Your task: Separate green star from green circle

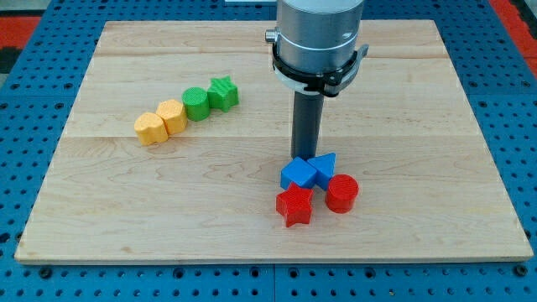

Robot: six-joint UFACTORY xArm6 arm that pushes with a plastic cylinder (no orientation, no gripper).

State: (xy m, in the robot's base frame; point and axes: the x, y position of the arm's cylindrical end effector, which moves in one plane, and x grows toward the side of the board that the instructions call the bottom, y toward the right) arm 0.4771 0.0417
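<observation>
The green star [223, 92] sits left of centre, toward the view's top, touching the green circle [196, 104] at its lower left. The two lie in a diagonal row with two yellow blocks. My tip [305, 158] is well to the right of them, at the upper edge of a blue block near the board's middle. The rod hangs from the grey arm end [318, 38] at the view's top.
A yellow block [173, 116] and another yellow block [151, 128] continue the row down-left. Below my tip cluster a blue cube [298, 174], a blue triangle [325, 166], a red star [294, 205] and a red cylinder [341, 193]. The wooden board [419, 109] lies on blue pegboard.
</observation>
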